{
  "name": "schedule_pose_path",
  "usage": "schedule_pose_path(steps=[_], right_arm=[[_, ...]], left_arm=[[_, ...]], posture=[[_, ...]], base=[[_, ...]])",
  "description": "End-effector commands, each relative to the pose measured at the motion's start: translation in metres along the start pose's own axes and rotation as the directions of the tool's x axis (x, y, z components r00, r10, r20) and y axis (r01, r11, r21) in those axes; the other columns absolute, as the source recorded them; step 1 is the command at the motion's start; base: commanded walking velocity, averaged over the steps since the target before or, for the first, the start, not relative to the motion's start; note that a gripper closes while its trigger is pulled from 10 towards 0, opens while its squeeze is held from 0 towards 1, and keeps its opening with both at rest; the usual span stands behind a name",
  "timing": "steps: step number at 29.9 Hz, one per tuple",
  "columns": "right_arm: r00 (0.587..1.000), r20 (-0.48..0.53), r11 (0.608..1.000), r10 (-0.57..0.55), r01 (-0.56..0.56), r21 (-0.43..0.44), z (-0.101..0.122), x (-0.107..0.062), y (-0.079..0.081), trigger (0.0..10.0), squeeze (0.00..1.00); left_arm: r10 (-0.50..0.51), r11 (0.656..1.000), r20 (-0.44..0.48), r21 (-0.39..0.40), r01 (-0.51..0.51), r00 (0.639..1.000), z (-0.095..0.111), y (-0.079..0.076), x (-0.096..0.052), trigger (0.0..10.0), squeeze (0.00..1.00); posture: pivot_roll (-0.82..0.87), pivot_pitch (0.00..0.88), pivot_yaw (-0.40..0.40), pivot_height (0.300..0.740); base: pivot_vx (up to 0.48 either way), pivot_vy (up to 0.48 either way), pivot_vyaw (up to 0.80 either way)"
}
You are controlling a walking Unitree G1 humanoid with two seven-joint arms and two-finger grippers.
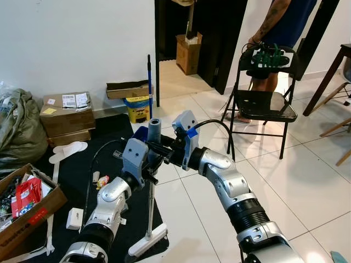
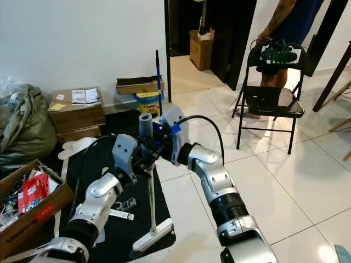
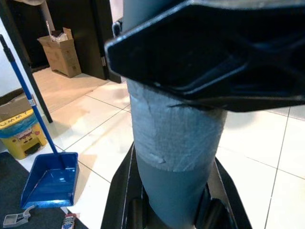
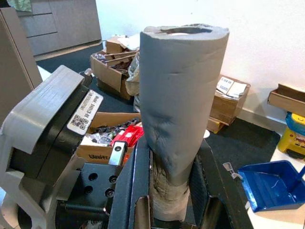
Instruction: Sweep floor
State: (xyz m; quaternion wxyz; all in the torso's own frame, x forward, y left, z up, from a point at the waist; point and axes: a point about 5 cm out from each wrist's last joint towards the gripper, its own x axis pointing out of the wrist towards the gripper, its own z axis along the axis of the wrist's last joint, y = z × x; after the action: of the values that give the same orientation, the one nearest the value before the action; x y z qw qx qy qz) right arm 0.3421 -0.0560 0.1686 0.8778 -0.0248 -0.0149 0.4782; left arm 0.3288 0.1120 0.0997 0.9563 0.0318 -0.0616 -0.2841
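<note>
White tiled floor (image 1: 307, 181); both jaws clamp upright broom's (image 1: 151, 213) grey foam-wrapped handle (image 4: 178, 100).

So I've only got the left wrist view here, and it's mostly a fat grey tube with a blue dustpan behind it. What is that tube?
Observer: It's the padded handle of a broom, standing upright; its white head rests on the floor at the edge of a dark mat.
Operator: Is just one gripper holding it?
Observer: No, both. The left gripper and the right gripper are shut on the handle near its top.
Operator: Anyone else in the room?
Observer: Yes, a person stands behind a black folding chair near the doorway.
Operator: Any mess to sweep?
Observer: An open cardboard box of clutter sits on the robot's left, and small scraps lie on the mat.
</note>
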Motion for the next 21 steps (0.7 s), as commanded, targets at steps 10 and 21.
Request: schedule_pose_path(steps=[10,21], right_arm=[[1.0,0.017,0.999,0.021,-0.022,0.032,0.0012,-0.0012,0.0015,10.0,0.76],[0.998,0.059,0.999,-0.037,0.034,0.041,0.0085,-0.0058,-0.0071,10.0,0.09]], left_arm=[[-0.016,1.0,0.026,0.013,0.016,1.0,0.0062,-0.0003,0.0005,0.0,0.0],[-0.033,0.999,0.026,0.005,0.033,0.999,0.0055,-0.0029,0.0001,0.0,0.0]], posture=[[-0.03,0.017,-0.017,0.74],[-0.03,0.026,-0.012,0.74]], base=[[0.0,0.0,0.0],[0.0,0.0,0.0]])
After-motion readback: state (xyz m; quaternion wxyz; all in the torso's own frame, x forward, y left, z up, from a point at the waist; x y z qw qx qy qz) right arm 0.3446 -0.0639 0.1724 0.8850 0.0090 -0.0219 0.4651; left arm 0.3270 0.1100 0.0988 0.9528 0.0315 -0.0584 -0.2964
